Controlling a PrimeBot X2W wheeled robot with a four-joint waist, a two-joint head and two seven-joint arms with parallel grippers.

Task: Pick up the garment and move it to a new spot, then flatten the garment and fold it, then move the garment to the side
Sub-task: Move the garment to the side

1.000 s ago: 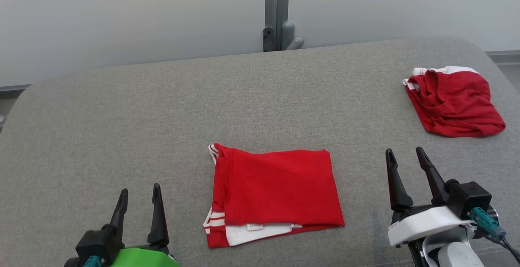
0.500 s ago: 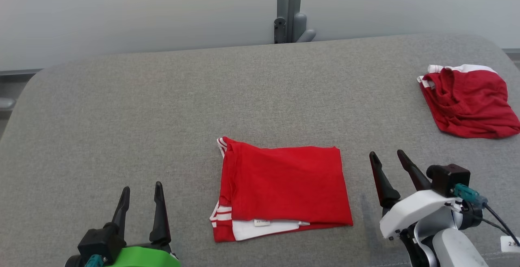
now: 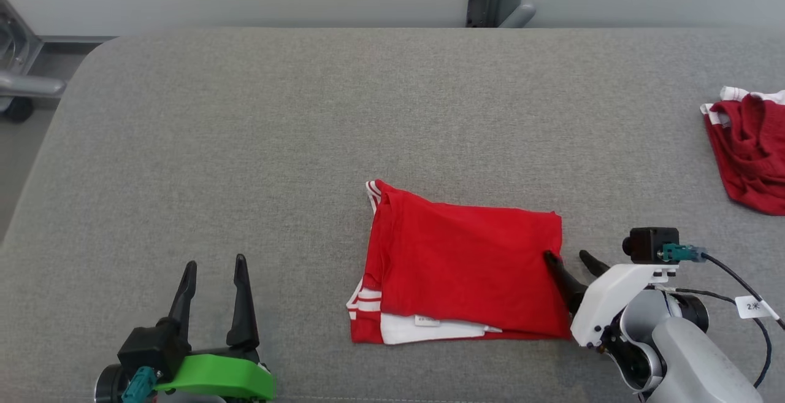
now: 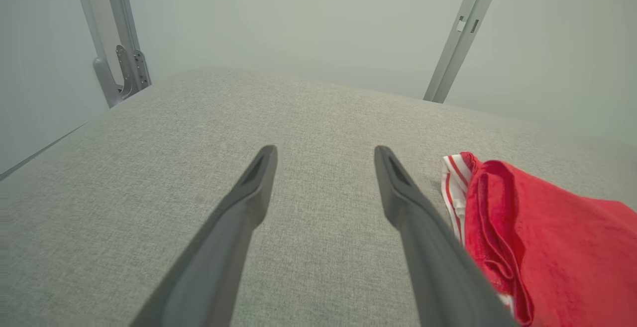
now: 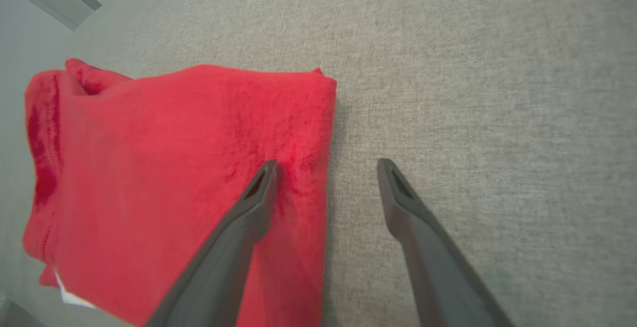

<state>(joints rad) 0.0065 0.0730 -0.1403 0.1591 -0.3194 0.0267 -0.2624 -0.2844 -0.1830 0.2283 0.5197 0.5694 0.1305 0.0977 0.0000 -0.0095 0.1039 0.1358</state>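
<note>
Right gripper (image 3: 565,256): fingers apart, straddling the right edge of the folded shirt (image 3: 466,262), possibly touching it. Left gripper (image 3: 214,262): fingers apart, empty.

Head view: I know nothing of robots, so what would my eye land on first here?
The bright red folded garment, lying in the middle of the grey padded surface, white stripes at its left edge. Next, the right claw, open, straddling the garment's right edge, while the left claw hangs open at lower left. A second, crumpled red garment lies at the far right.
</note>
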